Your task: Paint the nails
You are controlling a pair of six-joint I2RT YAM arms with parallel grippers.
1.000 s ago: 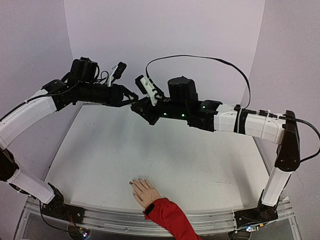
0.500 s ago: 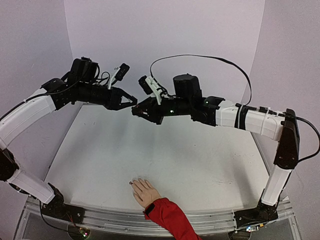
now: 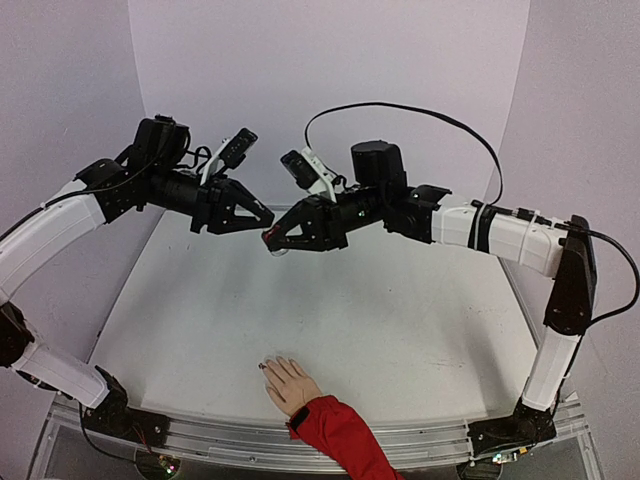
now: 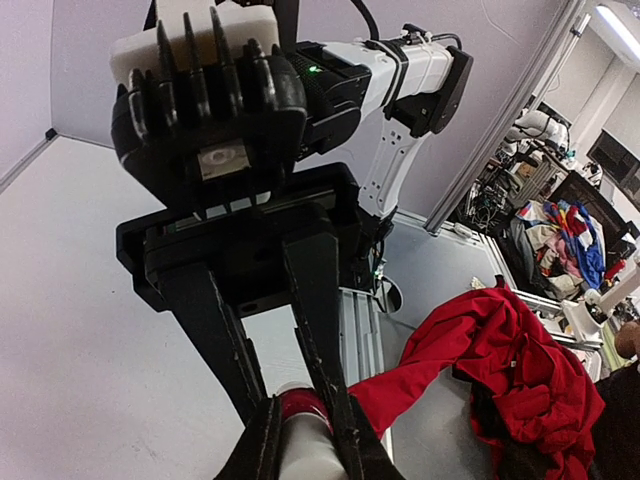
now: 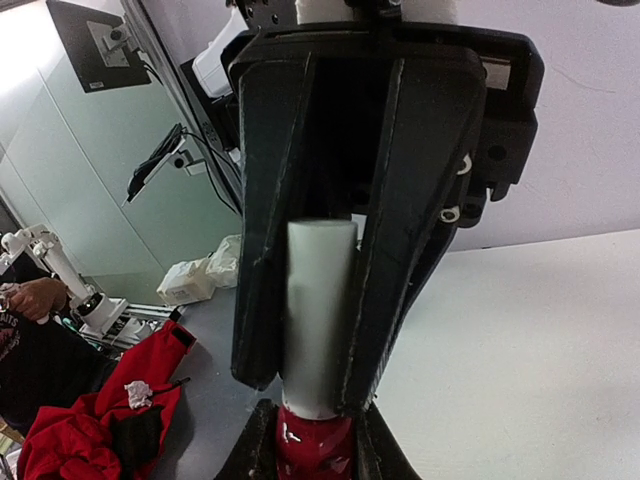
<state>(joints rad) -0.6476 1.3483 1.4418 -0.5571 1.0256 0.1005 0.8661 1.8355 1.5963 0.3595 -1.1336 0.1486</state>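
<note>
The small beige mannequin hand (image 3: pixel 290 381) with a red sleeve (image 3: pixel 338 432) lies palm down at the table's near edge. Its tiny nails (image 3: pixel 268 366) point toward the far side, and at least one looks dark red. High above the far middle of the table, both grippers meet on the polish bottle (image 3: pixel 272 240). My left gripper (image 3: pixel 258 220) (image 4: pixel 302 420) is shut on the white cap (image 5: pixel 320 310). My right gripper (image 3: pixel 283 240) (image 5: pixel 312 430) is shut on the dark-red bottle body (image 5: pixel 312 450). The cap sits on the bottle.
A metal rail (image 3: pixel 220 432) runs along the table's near edge, beneath the sleeve. White walls close in the back and both sides. A black cable (image 3: pixel 420 115) loops above the right arm. Red cloth (image 4: pixel 500 350) lies off the table.
Both grippers have dropped a little and tilted downward. They stay joined at the bottle. The mannequin hand has not moved.
</note>
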